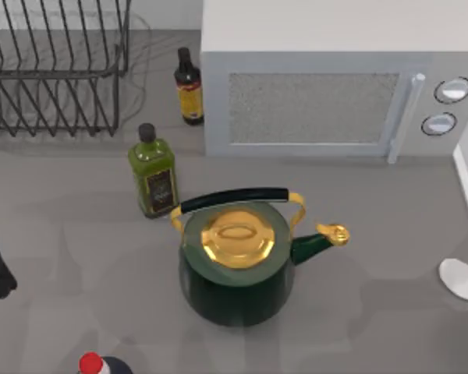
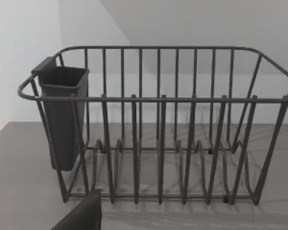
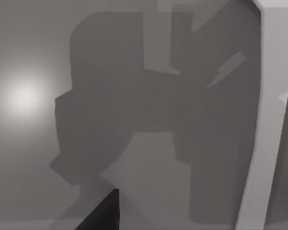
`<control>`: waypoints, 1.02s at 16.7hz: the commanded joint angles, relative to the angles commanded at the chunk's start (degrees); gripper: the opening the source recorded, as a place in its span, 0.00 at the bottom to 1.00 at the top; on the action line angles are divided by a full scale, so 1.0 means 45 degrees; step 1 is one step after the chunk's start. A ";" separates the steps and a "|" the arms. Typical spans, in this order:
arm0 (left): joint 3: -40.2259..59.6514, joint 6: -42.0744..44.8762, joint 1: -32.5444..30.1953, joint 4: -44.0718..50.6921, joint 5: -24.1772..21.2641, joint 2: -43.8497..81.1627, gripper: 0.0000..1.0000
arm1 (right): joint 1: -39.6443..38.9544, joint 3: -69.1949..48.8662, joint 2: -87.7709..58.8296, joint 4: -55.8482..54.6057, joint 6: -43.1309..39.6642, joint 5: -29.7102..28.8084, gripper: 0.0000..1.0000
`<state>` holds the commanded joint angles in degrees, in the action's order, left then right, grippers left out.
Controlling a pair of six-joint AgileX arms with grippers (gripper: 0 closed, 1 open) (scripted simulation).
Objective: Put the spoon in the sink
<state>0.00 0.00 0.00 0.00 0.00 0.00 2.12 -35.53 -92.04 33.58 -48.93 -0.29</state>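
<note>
Glossy kettle, matt counter, wire rack.
You see a kettle (image 1: 234,273) in glossy dark-green enamel with a polished gold metal lid (image 1: 236,236); the spoon (image 1: 462,279) bowl looks smooth and pale. The dish rack (image 2: 158,124) is thin dark metal wire, its cup (image 2: 62,115) matt plastic. The table (image 1: 78,257) is matt grey; the microwave (image 1: 335,86) smooth, dull.

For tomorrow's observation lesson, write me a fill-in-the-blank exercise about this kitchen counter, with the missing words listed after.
1. The green kettle has a lid coloured ____.
2. The spoon lies at the counter's ____ edge in the top view.
3. The olive oil bottle stands between the kettle and the wire ____.
4. The microwave has ____ round knobs.

Missing words: gold; right; dish rack; two
</note>
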 joint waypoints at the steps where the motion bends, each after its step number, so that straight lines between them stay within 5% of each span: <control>1: 0.0000 0.0000 0.0000 0.0000 0.0000 0.0000 1.00 | 0.0000 0.0000 0.0000 0.0000 0.0000 0.0000 0.00; 12: 0.0000 0.0000 0.0000 0.0000 0.0000 0.0000 1.00 | 0.0047 -0.3554 0.2632 0.6275 0.0094 0.0224 0.00; 17: 0.0000 0.0000 0.0000 0.0000 0.0000 0.0000 1.00 | 0.0050 -0.4134 0.3106 0.7073 0.0126 0.0223 0.00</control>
<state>0.00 0.00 0.00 0.00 0.00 0.00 2.35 -54.13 -78.07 65.41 -48.36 0.71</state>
